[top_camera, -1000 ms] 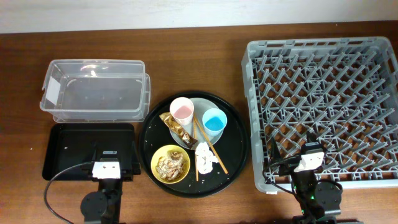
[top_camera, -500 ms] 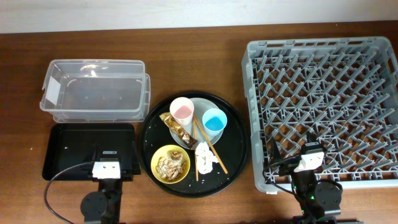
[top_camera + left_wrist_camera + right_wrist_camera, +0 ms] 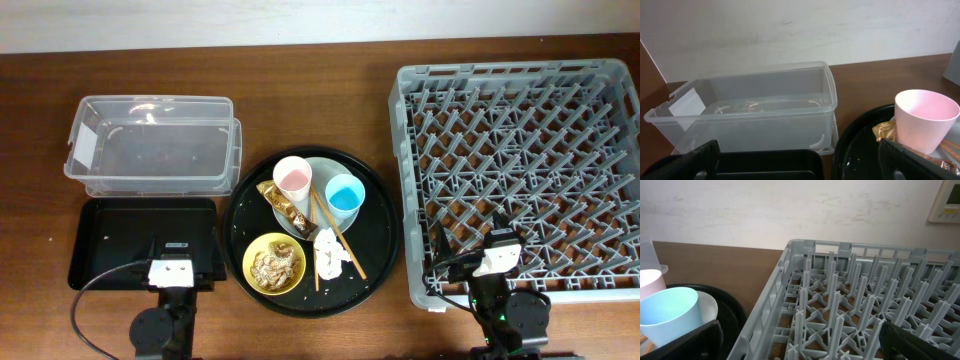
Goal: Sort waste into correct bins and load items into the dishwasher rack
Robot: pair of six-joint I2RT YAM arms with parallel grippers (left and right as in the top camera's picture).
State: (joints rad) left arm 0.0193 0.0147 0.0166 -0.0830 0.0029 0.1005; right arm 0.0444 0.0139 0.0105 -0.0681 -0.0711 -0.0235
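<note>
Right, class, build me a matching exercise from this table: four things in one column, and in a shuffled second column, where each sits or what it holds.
Column A
1 pink cup
2 yellow bowl
3 clear tub
4 dishwasher rack

Column B
a holds brown food scraps
b empty, far left
c empty, far right
d stands on the plate

Pairs: 1-d, 2-a, 3-b, 4-c

pink cup (image 3: 292, 180) and blue cup (image 3: 344, 195) upright on the plate (image 3: 322, 169); food scraps (image 3: 272, 266) in yellow bowl (image 3: 250, 262); napkin (image 3: 328, 252) beside
</note>
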